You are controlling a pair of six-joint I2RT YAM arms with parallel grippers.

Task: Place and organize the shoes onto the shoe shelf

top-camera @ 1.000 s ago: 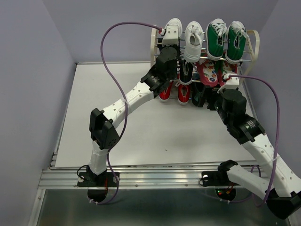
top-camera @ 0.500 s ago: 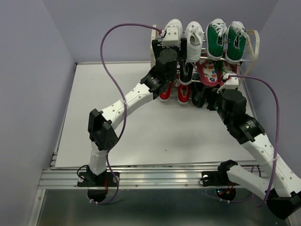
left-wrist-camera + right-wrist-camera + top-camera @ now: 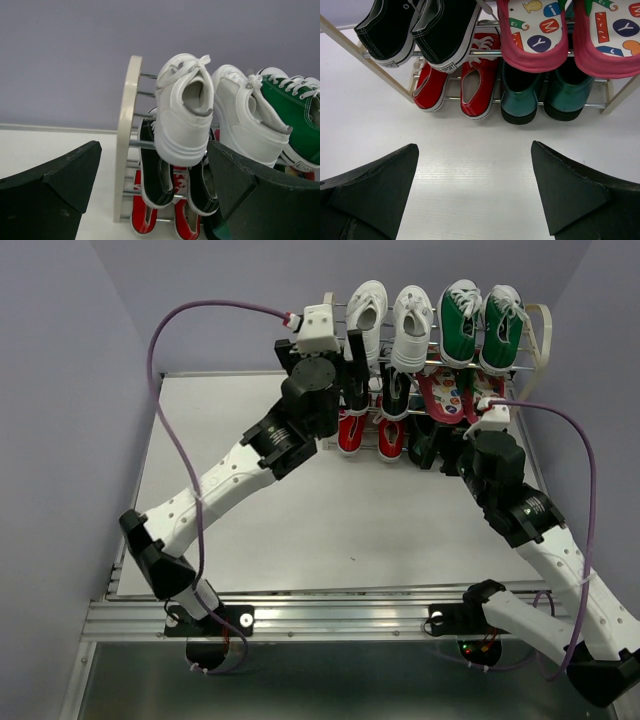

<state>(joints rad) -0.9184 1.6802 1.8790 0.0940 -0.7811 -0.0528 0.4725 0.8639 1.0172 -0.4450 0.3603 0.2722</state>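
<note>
The right gripper hangs high over the white table, just in front of the shoe shelf, its jaws spread wide with nothing between them. Beyond it, on the bottom rods, the red sneakers sit at the left beside a pair of dark teal shoes. One tier up, the black sneakers lie at the left, next to the pink flip-flops. The left gripper is raised at the shelf's upper left, jaws wide apart and empty. On the top tier the white sneakers rest at the left, with the green sneakers to their right.
</note>
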